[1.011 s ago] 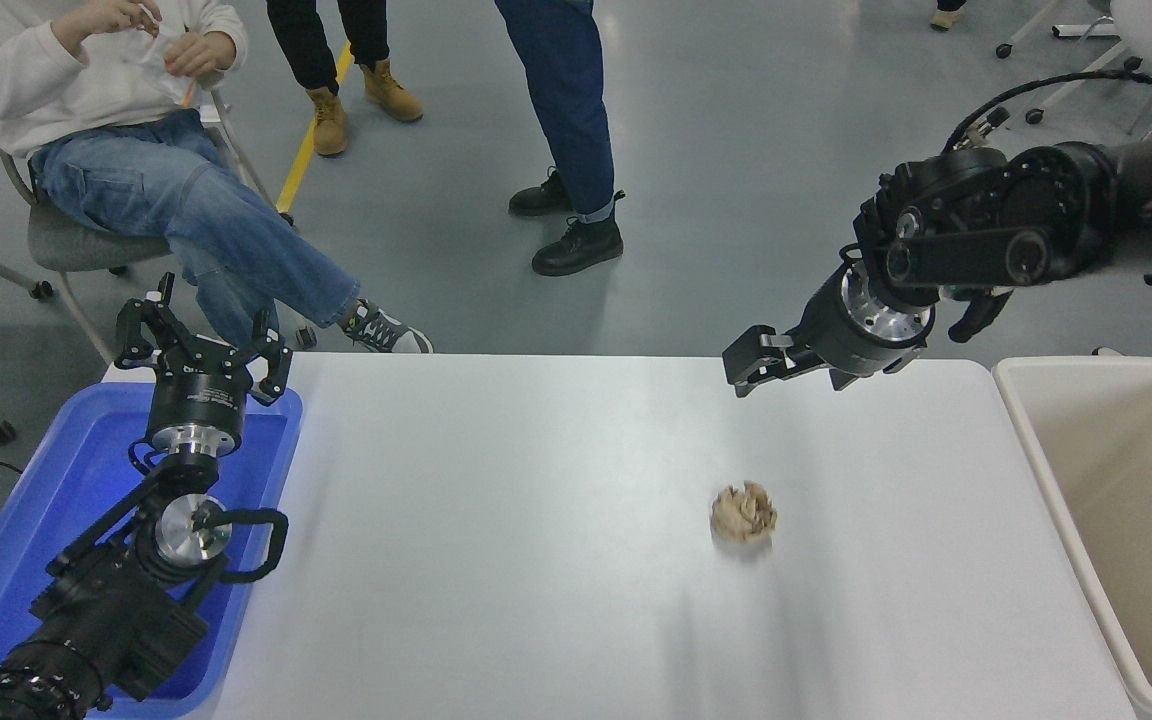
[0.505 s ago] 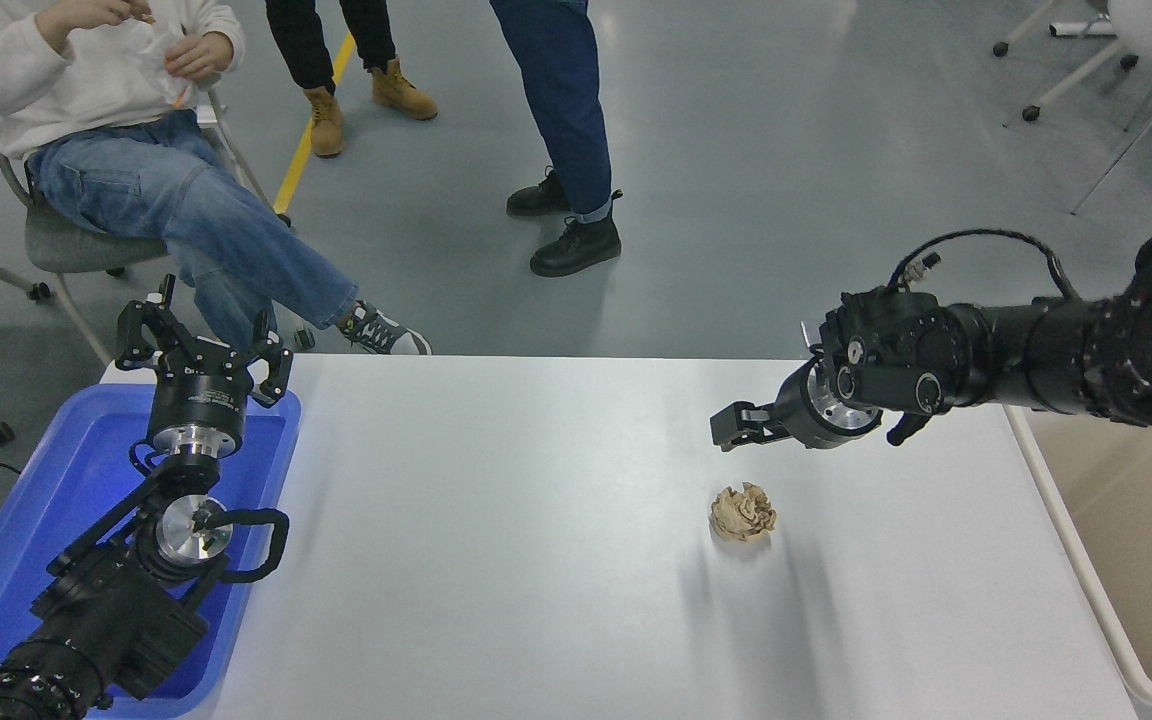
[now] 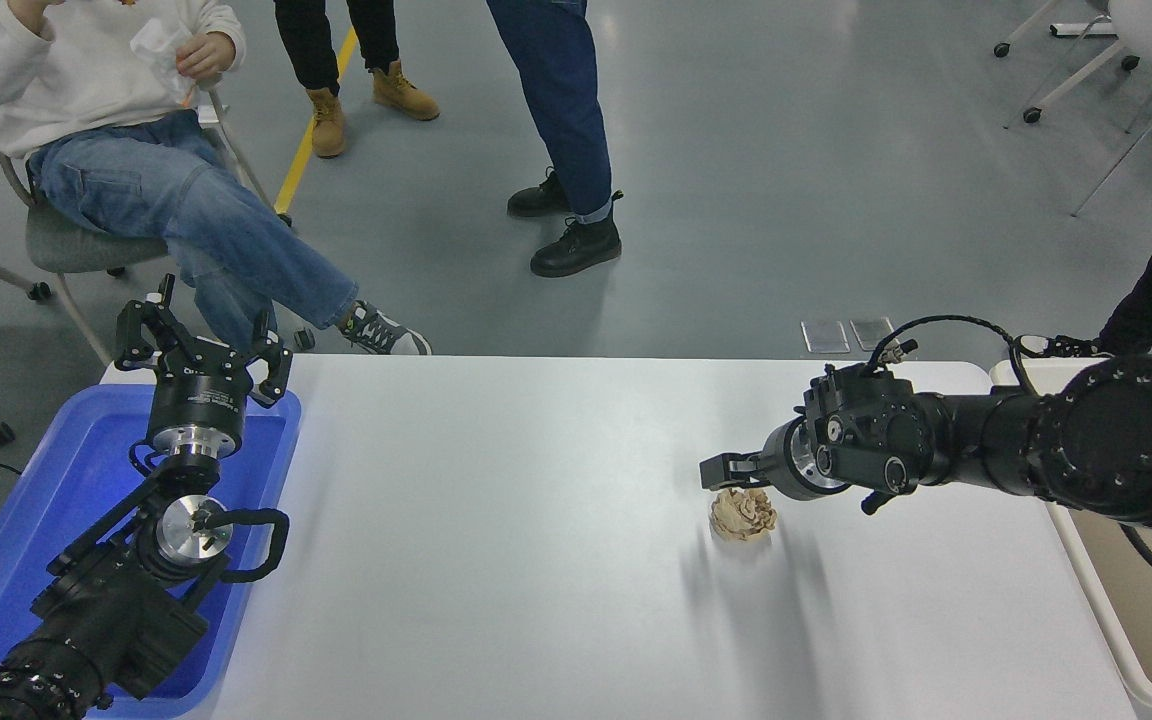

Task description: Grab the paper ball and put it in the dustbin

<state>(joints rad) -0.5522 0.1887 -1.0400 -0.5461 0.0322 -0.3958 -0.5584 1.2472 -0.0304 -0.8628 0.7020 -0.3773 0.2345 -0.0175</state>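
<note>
We stand at a white table (image 3: 536,560) on a grey, glossy floor (image 3: 786,170) with a yellow line (image 3: 308,140) running across it. Beyond the table's far edge a person (image 3: 116,120) in a pale sweatshirt and blue jeans sits on a chair, and two more people stand near that chair, one in tan boots (image 3: 366,100), one in dark jeans and black shoes (image 3: 566,235). The paper ball (image 3: 743,514), a crumpled tan wad, rests on the table right of its middle. The dustbin (image 3: 1096,610), cream-beige, stands off the table's right end, well apart from the ball, and much of it is hidden behind our right arm. A blue tray (image 3: 26,530) sits at the table's left end.

Our right gripper (image 3: 726,472) reaches in from the right and hangs right above the paper ball, almost level with its top. From this angle we cannot tell how wide its jaws stand, nor whether they touch the paper; nothing is held in them. Our left gripper (image 3: 201,345) is parked over the blue tray, its jaws spread apart and holding nothing.
</note>
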